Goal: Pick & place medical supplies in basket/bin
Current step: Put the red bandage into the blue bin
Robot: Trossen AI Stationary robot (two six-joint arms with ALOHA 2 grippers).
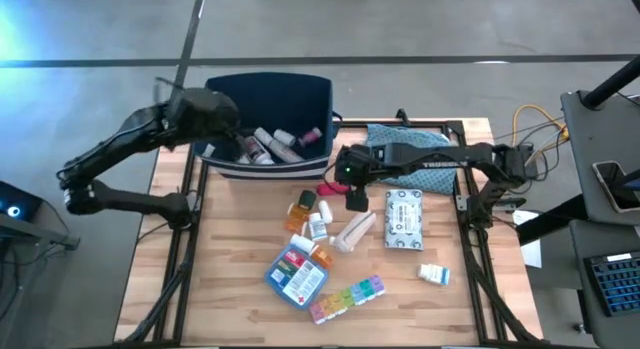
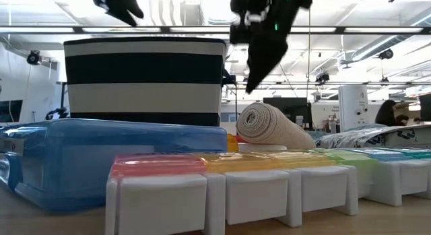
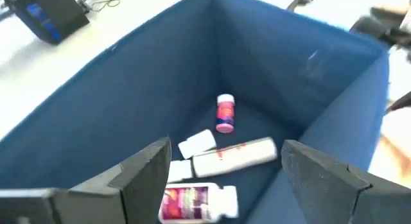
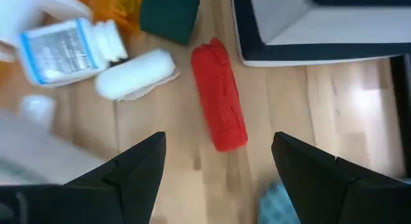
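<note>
Left gripper (image 3: 221,179): hung over the open bin (image 1: 268,89) at the far edge of the table (image 1: 240,319), fingers (image 3: 138,176) spread wide and holding nothing — a stance that fitted an item just let go into the bin.
Bin contents: several bottles and tubes lay on the bin floor — a small red-labelled bottle (image 3: 225,113), a white tube (image 3: 234,156) and a white bottle with a pink label (image 3: 196,203) directly under the left fingers.
Right gripper (image 4: 218,160): poised low over the table just in front of the bin's near right corner, fingers (image 4: 138,169) wide and empty, straddling the line of a red roll (image 4: 219,95) — I judged this its next pick.
Red roll: lay flat on the wood, near the bin wall, free on both long sides, so the fingers could close across it.
Neighbours: a white roll (image 4: 136,73), a dark green block (image 4: 169,14) and a white pill bottle (image 4: 67,47) sat close to one side of the red roll; a finger could nudge them.
Supplies left: blue first-aid pouch (image 1: 297,274), rainbow pill organizer (image 1: 347,297), white wipes packet (image 1: 404,219) and a small white bottle (image 1: 433,275) lay toward the table's near edge.
Teal pouch (image 1: 405,154): lay under the right arm near the far right corner, not part of the job.
</note>
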